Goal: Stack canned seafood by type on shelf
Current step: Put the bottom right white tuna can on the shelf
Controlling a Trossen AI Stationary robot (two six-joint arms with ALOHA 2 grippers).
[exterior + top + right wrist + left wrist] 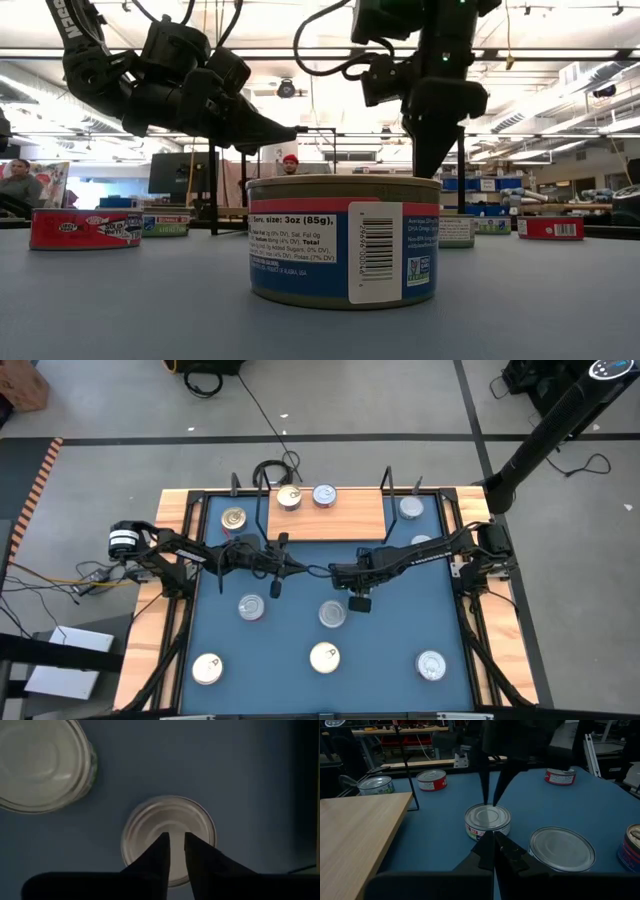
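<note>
We saw the right gripper (pixel 177 842) poised directly above a silver-topped tin (pixel 170 838) at table centre, fingers slightly parted, gripping nothing. The left gripper (pixel 494 851) hung pressed together at nine o'clock. The shelf (pixel 325 518) lay at twelve o'clock.

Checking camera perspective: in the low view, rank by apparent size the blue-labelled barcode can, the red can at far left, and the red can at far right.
1. Blue-labelled barcode can, far largest, but nearest the camera.
2. Red can at far left.
3. Red can at far right, farther off, so true sizes stay unsure.
</note>
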